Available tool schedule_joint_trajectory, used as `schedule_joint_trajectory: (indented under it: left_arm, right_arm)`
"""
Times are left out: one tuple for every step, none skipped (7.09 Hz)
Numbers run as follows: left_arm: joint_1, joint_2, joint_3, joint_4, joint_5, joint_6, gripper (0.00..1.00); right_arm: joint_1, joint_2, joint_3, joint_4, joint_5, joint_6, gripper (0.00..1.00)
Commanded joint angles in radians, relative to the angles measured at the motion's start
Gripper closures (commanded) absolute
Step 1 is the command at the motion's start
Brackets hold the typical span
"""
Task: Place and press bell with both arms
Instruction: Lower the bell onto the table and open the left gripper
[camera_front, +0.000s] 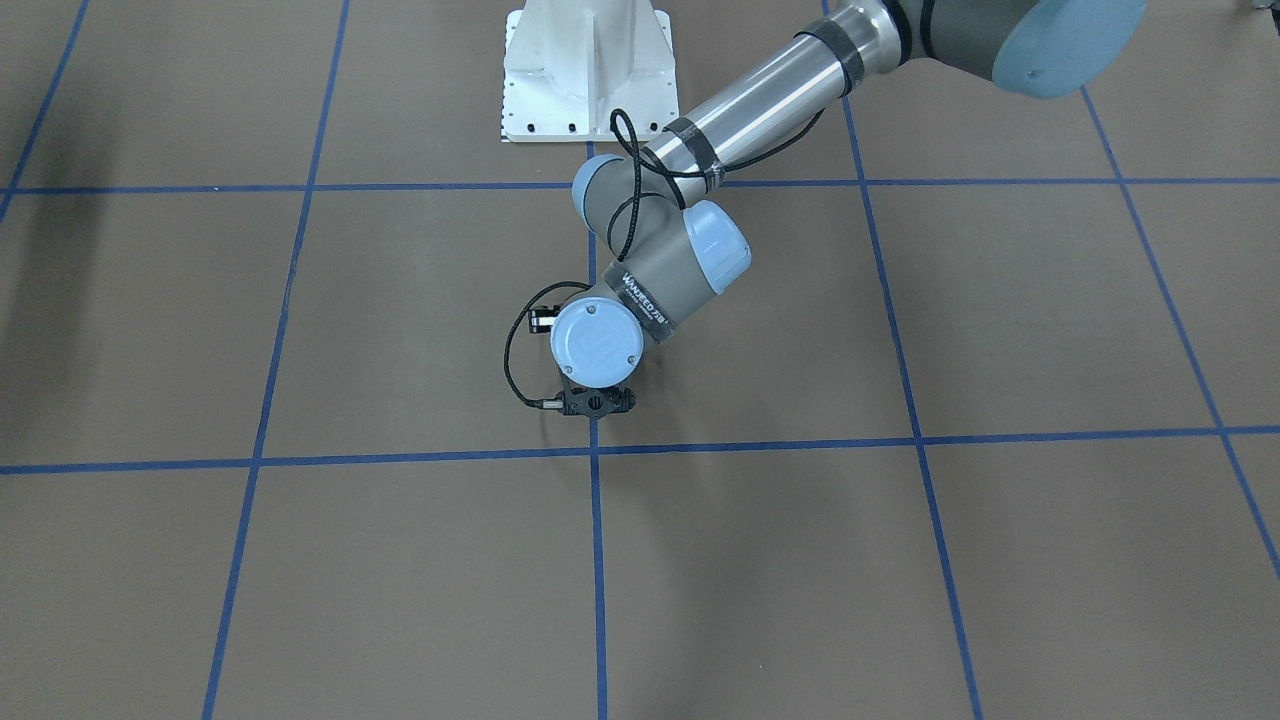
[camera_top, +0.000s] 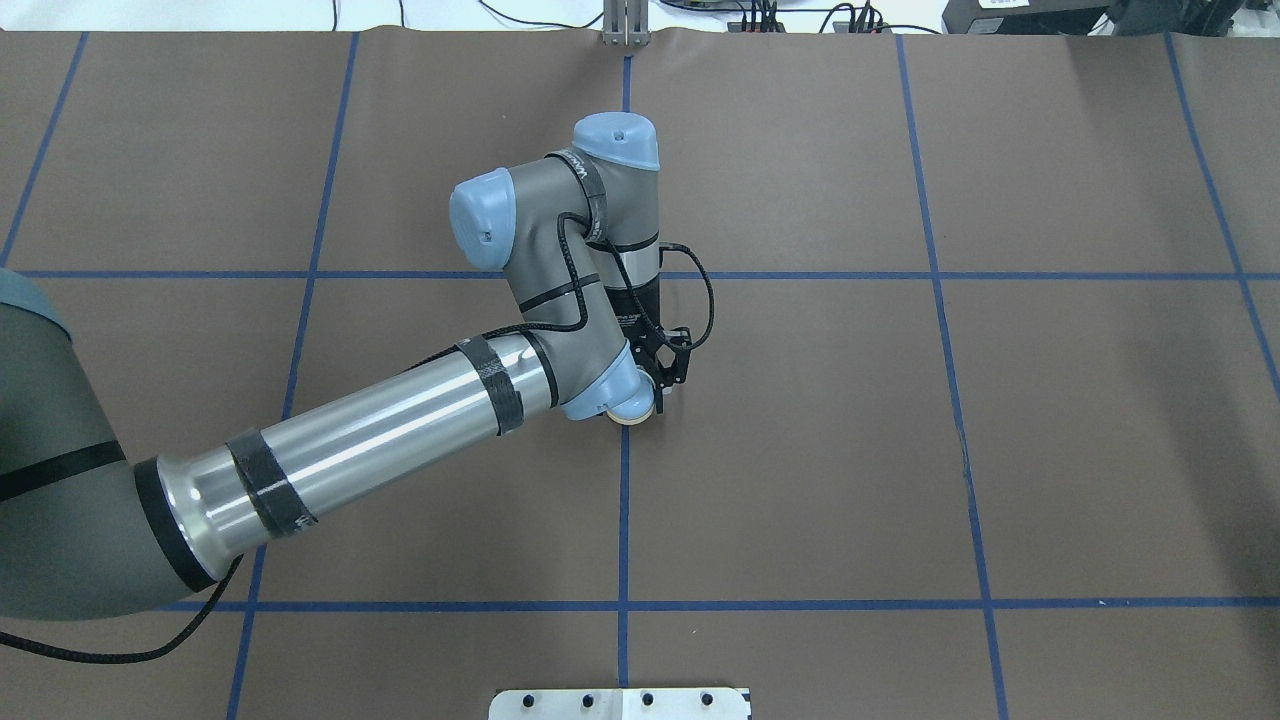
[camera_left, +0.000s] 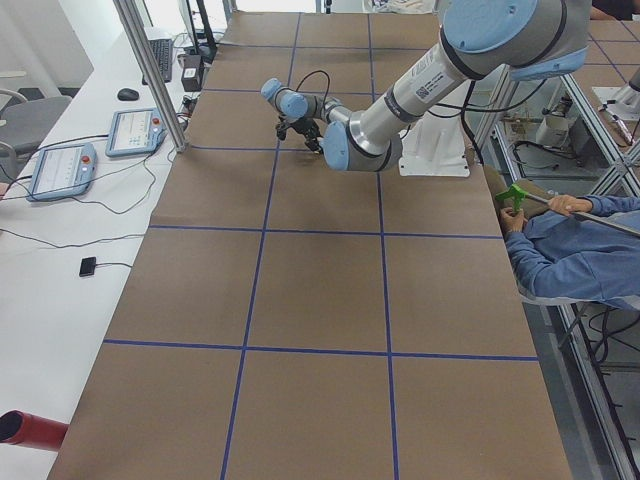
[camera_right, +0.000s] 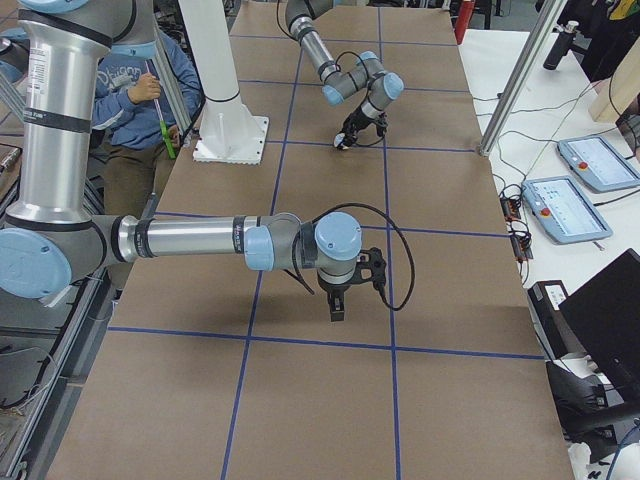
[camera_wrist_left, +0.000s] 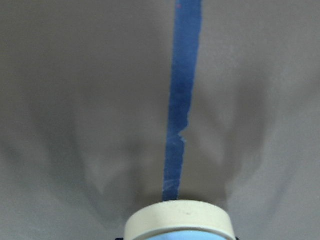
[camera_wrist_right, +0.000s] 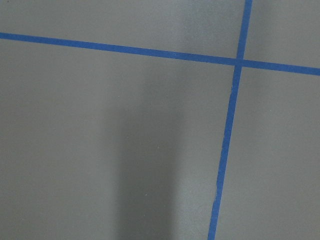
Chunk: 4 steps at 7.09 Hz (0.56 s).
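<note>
L gripper (camera_top: 655, 396) sits clamped on the bell (camera_top: 632, 410) at a blue tape line (camera_wrist_left: 182, 75) on the table (camera_top: 800, 450). R gripper (camera_right: 339, 308) hangs well apart; can't tell if its jaws are apart or together.

Bright even light, soft shadows (camera_wrist_right: 145, 175), slight blur

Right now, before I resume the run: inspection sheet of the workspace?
surface: brown table with a blue tape grid.
job's things: bell on the centre tape line, partly hidden under the left wrist.
clutter: nothing seen.
grippers: left end effector at the bell, can't tell whether it grips it; right end effector points down at the table, can't tell if open or shut.
cables: black cable loops off the left wrist; second cable loops at the right wrist.
surroundings: white pedestal; seated person at the table edge; pendants on the side bench.
</note>
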Motion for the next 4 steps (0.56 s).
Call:
schedule_joint_trajectory:
  left_arm:
    - [0.001, 0.001, 0.001, -0.001, 0.000, -0.003, 0.33]
    - [0.002, 0.001, -0.001, -0.006, 0.000, -0.003, 0.19]
    - [0.002, 0.001, -0.006, -0.006, 0.000, -0.003, 0.01]
    - [0.001, 0.001, -0.007, -0.006, 0.000, -0.003, 0.01]
  right_arm:
    - [-0.001, 0.001, -0.001, 0.000, 0.001, 0.000, 0.00]
    - [-0.001, 0.001, -0.001, 0.000, 0.001, 0.000, 0.00]
    - [-0.002, 0.003, -0.001, 0.000, 0.001, 0.000, 0.00]
    - [-0.007, 0.003, -0.001, 0.000, 0.002, 0.000, 0.00]
